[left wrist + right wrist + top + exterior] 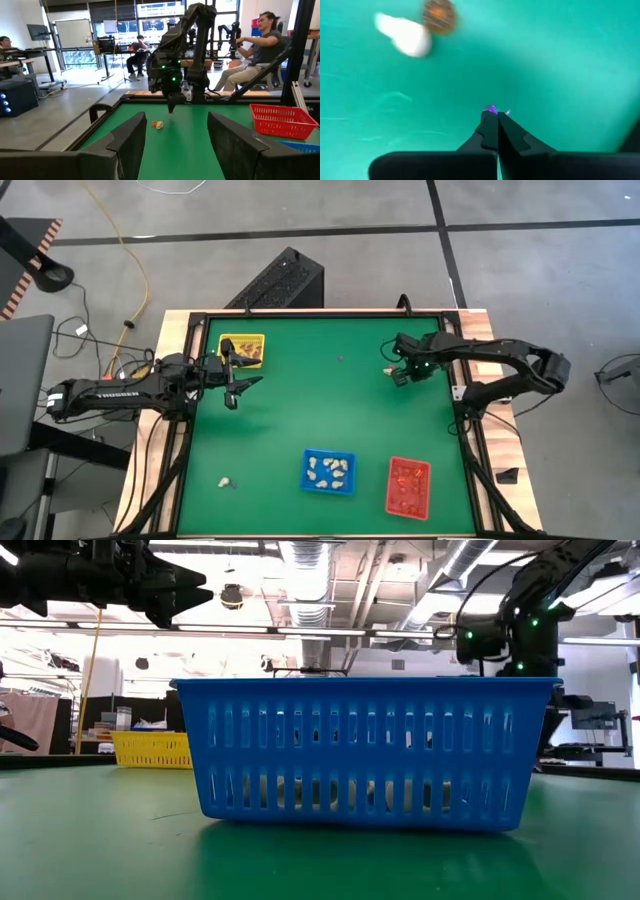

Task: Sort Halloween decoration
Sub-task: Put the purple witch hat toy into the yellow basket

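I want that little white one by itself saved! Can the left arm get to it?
Probably yes. The white trinket lies alone on the green table on the left arm's side. The left hand hovers open and empty, and nothing lies between them.

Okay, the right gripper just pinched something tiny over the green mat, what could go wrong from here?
The right gripper is shut on a purple trinket that barely shows at the fingertips, so it could slip out in transit. A whitish trinket and an orange trinket lie close together nearby, which could make picking one alone harder.
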